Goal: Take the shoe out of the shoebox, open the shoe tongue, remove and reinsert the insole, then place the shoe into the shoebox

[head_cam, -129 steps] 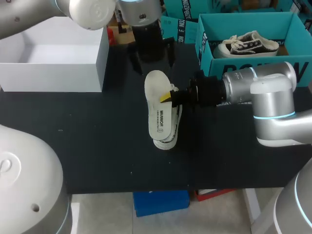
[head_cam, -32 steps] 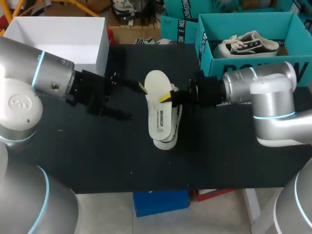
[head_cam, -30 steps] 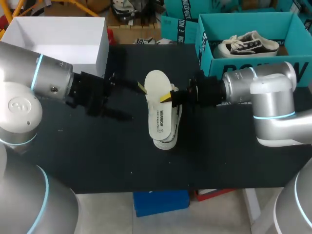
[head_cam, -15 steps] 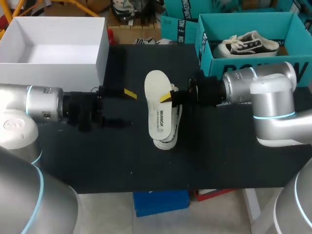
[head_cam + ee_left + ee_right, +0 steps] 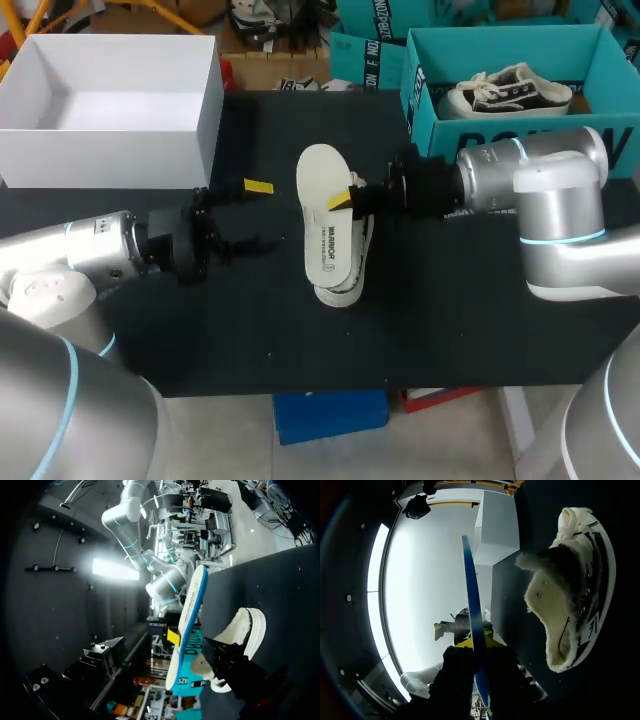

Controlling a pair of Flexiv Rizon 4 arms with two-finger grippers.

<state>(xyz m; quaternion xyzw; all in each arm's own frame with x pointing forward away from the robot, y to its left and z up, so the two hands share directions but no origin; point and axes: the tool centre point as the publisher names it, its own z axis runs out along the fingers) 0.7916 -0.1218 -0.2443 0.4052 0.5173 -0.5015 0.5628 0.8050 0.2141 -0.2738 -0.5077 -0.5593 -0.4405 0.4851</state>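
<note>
White foam is what the right gripper [image 5: 345, 198] is clamped on: it pinches the insole [image 5: 325, 225] from both faces at one long edge, about midway along, and holds it flat side up over the shoe [image 5: 345, 290]. The shoe stands on its sole in the middle of the black table [image 5: 450, 330], well apart from the white box [image 5: 110, 160] (empty, and probably the shoebox). From the right wrist, the insole shows edge-on as a thin blue-backed strip between the fingers, with the shoe's fleecy opening just beside it. The left gripper [image 5: 250, 215] hovers near the insole's other side, with fingers apart and nothing between them. I judge the insole to be very light and bendy. Held at one edge it is likely to sag or twist at toe and heel, so a grip nearer the heel end would steer the toe into the opening better. The fleece lining looks likely to drag on it and bunch it up. The shoe looks soft and light too, with a stiffer rubber sole, and it would slide on the table if pushed. The sole rim or heel collar seems the place for the free gripper to steady it.
</note>
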